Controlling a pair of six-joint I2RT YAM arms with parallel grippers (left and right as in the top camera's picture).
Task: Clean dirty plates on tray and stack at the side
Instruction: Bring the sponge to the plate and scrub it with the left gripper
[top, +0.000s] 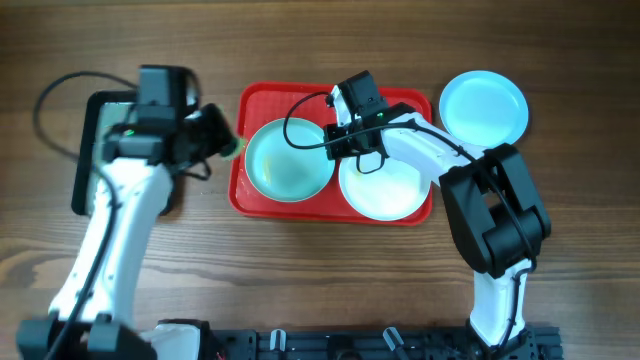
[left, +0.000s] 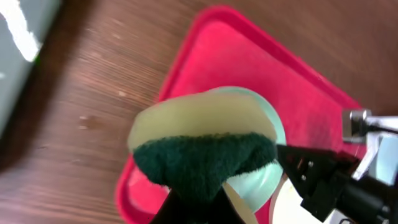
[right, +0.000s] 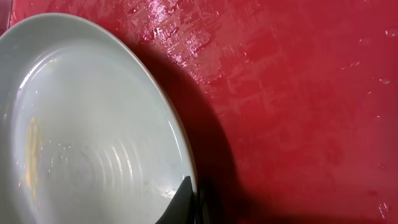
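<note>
The tray (top: 262, 100) sits mid-bench toward the far edge. Two plates lie in it side by side: an aqua plate (top: 290, 160) on the left and a white plate (top: 385, 190) on the right. A third plate (top: 484, 105), also aqua, lies off the tray near the far right corner. I take that to be the stacking spot, so one plate looks done and two remain.

The left gripper (top: 222, 140) hangs just outside the tray's left rim, clamped on a folded sponge (left: 205, 143). The yellow sponge face points down toward the aqua plate, the way it would be held for scrubbing. A dark tray (top: 80, 170) lies close behind it by the left edge, handy for wetting the sponge.

The right gripper (top: 360, 150) is low over the tray, between the two plates at their far sides. In its wrist view one dark fingertip (right: 183, 199) meets the rim of a pale plate. I read this as steadying the plate so it cannot slide while being wiped. The jaws are shut, pinching the rim, but I cannot tell for certain which plate it is. That plate has a faint yellowish smear (right: 31, 149), so it looks uncleaned, and the red floor beside it glistens wet, so plates may skid
</note>
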